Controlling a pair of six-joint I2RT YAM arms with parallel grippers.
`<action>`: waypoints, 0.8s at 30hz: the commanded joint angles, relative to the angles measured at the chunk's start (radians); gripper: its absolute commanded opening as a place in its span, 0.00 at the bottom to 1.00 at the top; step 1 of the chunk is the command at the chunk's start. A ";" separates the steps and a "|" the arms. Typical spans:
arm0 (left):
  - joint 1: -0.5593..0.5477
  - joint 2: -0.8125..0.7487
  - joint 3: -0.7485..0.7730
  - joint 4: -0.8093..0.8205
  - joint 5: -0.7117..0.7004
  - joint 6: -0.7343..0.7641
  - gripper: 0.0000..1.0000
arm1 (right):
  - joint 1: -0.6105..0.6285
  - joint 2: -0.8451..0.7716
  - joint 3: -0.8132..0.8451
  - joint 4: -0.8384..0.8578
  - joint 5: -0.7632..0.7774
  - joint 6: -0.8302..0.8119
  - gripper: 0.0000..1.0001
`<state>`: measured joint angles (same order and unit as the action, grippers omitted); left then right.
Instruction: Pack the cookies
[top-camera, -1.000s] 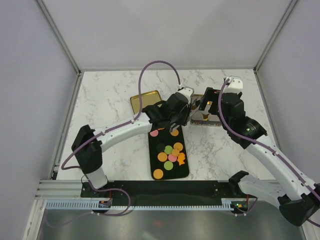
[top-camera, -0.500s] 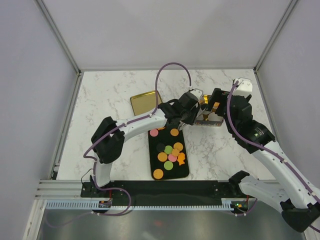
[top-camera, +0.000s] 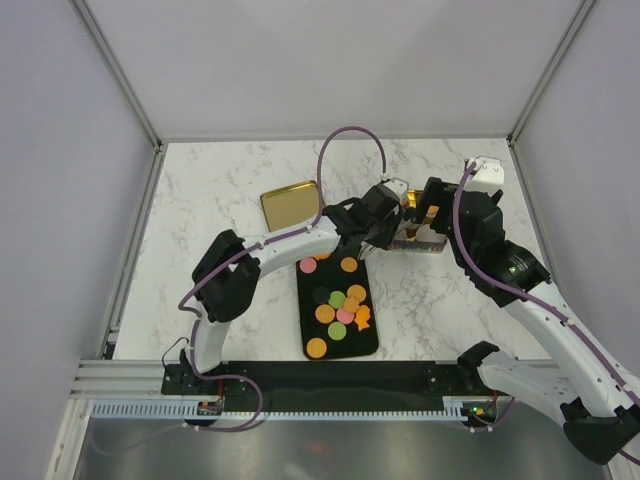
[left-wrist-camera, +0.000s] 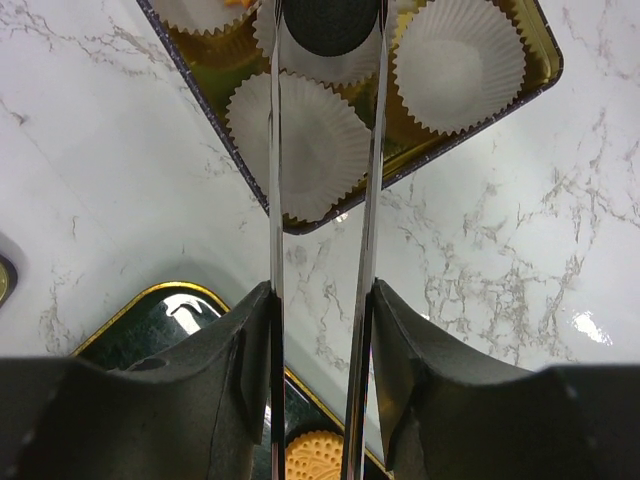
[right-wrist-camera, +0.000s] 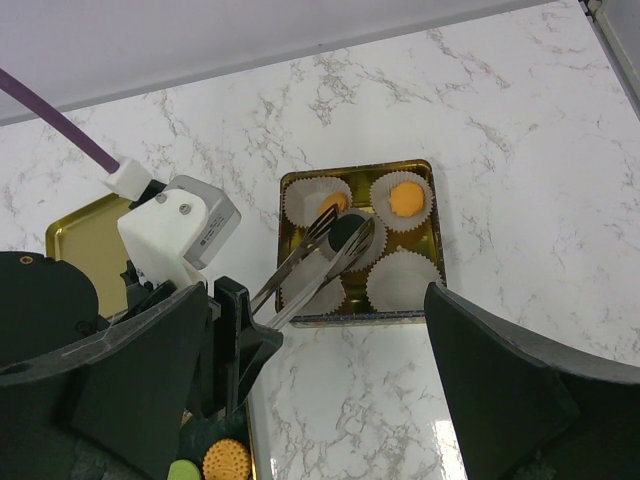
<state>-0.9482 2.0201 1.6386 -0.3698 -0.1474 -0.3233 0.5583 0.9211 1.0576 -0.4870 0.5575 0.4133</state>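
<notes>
Left gripper (left-wrist-camera: 320, 340) clamps a pair of tongs (left-wrist-camera: 275, 200), whose tips pinch a dark cookie (left-wrist-camera: 330, 25) just above a paper cup (left-wrist-camera: 330, 68) in the tin (left-wrist-camera: 545, 80), seemingly lined up for dropping. Other cookies (top-camera: 340, 300) wait on the black tray (top-camera: 355, 345). Right gripper (right-wrist-camera: 320, 390) hangs wide open near the tin.

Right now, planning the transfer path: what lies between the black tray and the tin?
Only bare marble tabletop between black tray and tin; the tongs cross above it. The left wrist view shows this.

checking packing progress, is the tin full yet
Partly full: the tin holds two orange cookies; at least two paper cups sit empty.
</notes>
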 joint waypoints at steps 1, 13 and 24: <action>0.002 0.015 0.067 0.071 -0.006 0.046 0.48 | -0.001 -0.014 0.032 0.005 0.016 -0.014 0.98; 0.002 0.012 0.069 0.060 -0.015 0.053 0.55 | -0.003 -0.015 0.030 0.005 0.012 -0.021 0.98; 0.002 -0.194 -0.078 0.063 -0.011 0.000 0.54 | -0.003 0.010 0.056 0.019 -0.019 -0.018 0.98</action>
<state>-0.9482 1.9648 1.5913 -0.3504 -0.1474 -0.3126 0.5583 0.9298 1.0683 -0.4862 0.5503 0.4095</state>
